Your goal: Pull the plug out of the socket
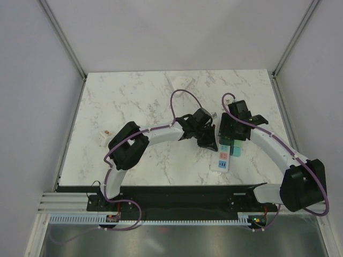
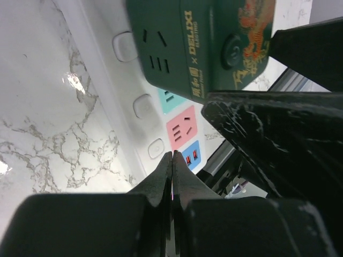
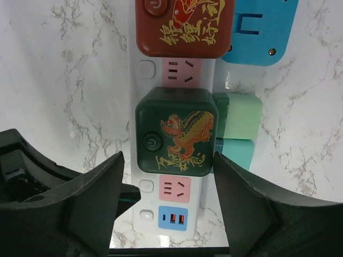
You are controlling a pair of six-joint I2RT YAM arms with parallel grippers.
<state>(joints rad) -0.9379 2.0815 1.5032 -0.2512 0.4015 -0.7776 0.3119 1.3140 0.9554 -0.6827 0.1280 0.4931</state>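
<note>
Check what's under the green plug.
The white strip lies under the green plug, with a pink socket showing past each end of it. The socket it sits in and its pins are covered by its body.

Left arm (image 1: 161, 134), right arm (image 1: 276, 147): links were white, curved; joint housings (image 1: 128, 145) black, boxy. Purple cables (image 1: 183, 91) ran along both, looping at 12 o'clock of each wrist. Black base plate (image 1: 177, 197) sat at 6 o'clock. Fingers (image 3: 80, 206) were matte black, wedge-shaped; one showed pale scuffing.
</note>
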